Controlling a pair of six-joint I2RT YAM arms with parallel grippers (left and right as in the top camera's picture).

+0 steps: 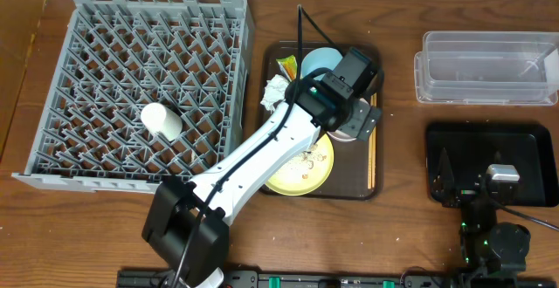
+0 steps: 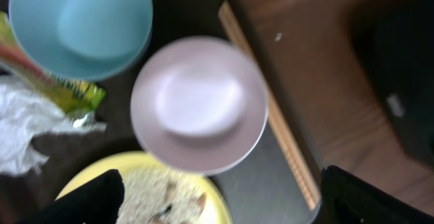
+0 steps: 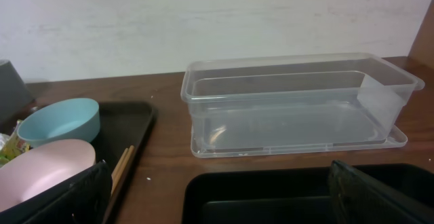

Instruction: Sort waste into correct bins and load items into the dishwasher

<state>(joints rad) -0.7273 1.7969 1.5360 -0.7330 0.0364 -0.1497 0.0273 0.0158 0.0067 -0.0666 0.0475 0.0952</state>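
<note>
My left gripper hangs open and empty over the pinkish-white bowl on the brown tray; its fingers frame the left wrist view. The light blue bowl, yellow-green wrapper and white tissue lie beside it. The yellow plate holds pale food scraps. Wooden chopsticks lie along the tray's right edge. The cream cup lies in the grey rack. My right gripper is open above the black tray, near the clear tub.
The left arm stretches diagonally from the front edge across the yellow plate. The clear tub stands at the back right, with the black tray in front of it. A white wall stands behind the table.
</note>
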